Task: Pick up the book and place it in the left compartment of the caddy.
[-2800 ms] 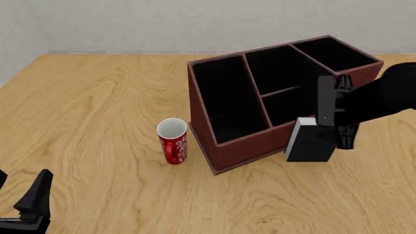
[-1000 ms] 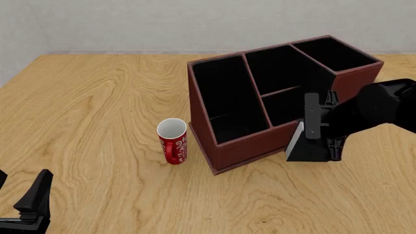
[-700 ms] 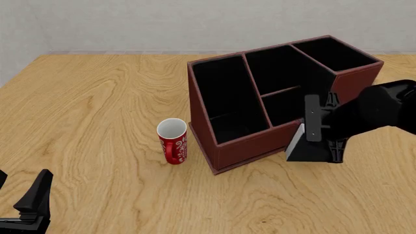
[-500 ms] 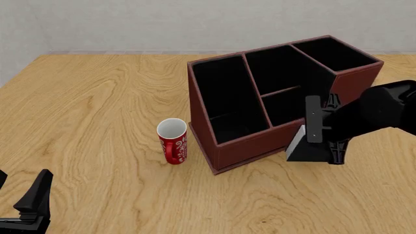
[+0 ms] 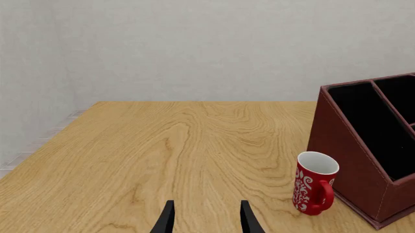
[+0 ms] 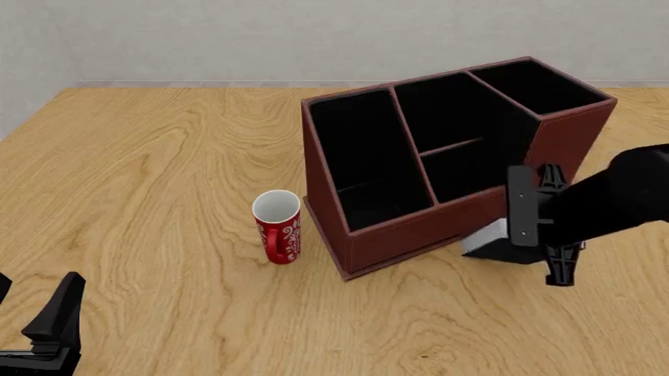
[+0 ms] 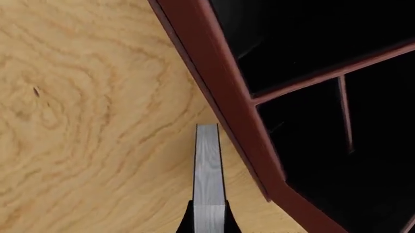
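Beside the caddy (image 6: 460, 149), right hand (image 7: 209, 222) apparently pinches (narrowly) the book (image 7: 207, 170).

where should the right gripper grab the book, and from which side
Across its thin dimension, one finger on each black cover, coming down from above onto the upper edge. The book stands on edge beside the caddy front, white pages showing, so only the flat covers offer parallel faces. The right gripper already straddles it this way.
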### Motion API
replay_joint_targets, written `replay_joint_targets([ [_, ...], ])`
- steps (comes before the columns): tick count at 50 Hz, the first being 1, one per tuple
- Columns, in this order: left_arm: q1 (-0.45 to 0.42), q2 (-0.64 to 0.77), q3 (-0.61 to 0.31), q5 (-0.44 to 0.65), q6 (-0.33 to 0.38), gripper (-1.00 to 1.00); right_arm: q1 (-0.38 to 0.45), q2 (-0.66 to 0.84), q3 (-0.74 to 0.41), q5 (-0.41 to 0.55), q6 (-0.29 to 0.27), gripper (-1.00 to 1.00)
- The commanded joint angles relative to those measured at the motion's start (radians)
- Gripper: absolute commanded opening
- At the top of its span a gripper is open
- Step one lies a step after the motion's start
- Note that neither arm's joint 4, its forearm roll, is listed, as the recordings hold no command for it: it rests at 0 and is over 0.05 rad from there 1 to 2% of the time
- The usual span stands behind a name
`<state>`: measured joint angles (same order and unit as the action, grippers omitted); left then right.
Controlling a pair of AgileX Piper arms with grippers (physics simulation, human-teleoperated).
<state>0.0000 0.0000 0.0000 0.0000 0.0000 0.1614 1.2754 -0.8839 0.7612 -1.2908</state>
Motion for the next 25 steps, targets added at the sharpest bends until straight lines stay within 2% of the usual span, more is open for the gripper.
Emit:
replay_joint_targets([
  [1,0.0,0.0,0.0,0.0,0.0,1.0,-0.012,-0.072,0.028,0.048,0.008,-1.0],
  [19,0.0,0.0,0.0,0.0,0.0,1.0,-0.047,-0.179,0.072,0.11,-0.033,-1.0],
  [22,0.0,0.0,0.0,0.0,0.0,1.0,-0.034,-0.198,0.064,0.135,-0.021,-1.0],
  [25,0.0,0.0,0.0,0.0,0.0,1.0,-0.047,-0.226,0.068,0.153,-0.031,-1.0],
])
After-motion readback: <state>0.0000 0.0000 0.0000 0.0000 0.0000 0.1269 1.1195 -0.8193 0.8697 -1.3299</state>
